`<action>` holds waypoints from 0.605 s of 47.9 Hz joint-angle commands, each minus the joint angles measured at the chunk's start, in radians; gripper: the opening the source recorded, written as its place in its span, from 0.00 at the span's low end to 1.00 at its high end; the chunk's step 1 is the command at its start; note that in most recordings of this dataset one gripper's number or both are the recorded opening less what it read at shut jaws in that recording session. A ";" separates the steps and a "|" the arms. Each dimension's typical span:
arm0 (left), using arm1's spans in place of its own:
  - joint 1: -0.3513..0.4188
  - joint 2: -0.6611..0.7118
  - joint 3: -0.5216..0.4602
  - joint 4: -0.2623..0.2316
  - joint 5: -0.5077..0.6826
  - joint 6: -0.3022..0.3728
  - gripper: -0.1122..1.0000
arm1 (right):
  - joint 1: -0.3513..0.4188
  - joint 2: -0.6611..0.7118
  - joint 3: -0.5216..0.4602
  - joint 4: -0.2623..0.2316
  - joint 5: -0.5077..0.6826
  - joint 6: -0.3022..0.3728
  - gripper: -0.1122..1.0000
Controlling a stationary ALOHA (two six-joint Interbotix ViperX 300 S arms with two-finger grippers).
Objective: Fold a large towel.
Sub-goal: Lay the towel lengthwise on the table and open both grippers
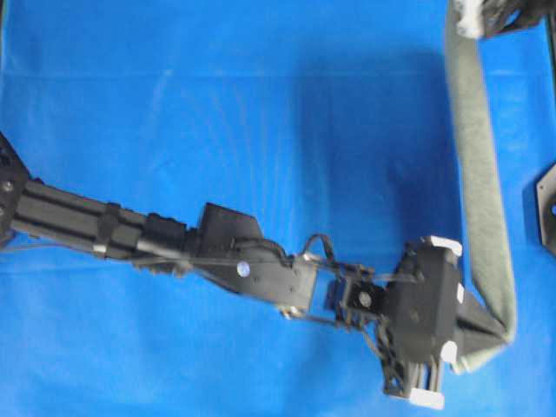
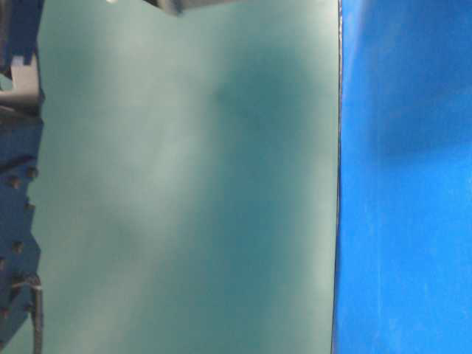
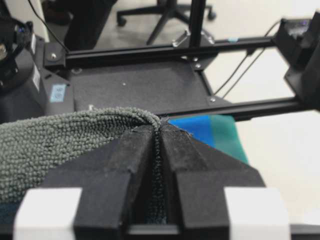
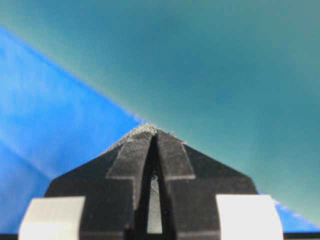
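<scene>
The grey-green towel (image 1: 476, 174) hangs stretched between my two grippers, so from overhead it shows edge-on as a long strip down the right side. From table level a teal backdrop fills most of the view as a flat sheet. My left gripper (image 1: 491, 326) has reached across to the lower right and is shut on the strip's near end. The left wrist view shows the left gripper (image 3: 160, 125) with terry cloth (image 3: 60, 140) pinched between its fingers. My right gripper (image 1: 473, 19) holds the far end at the top right. The right gripper (image 4: 152, 129) is shut on a hemmed corner, with the teal backdrop and blue cloth beyond.
The bright blue cloth surface (image 1: 217, 130) covers the table. My left arm (image 1: 130, 230) lies across it from the left edge. A black mount (image 1: 546, 208) sits at the right edge. Black frame rails (image 3: 150, 52) and a chair base stand beyond the table.
</scene>
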 commanded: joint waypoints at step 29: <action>-0.100 -0.328 0.821 -0.023 -0.425 -0.397 0.12 | 0.114 0.491 -0.324 -0.008 -0.221 -0.002 0.12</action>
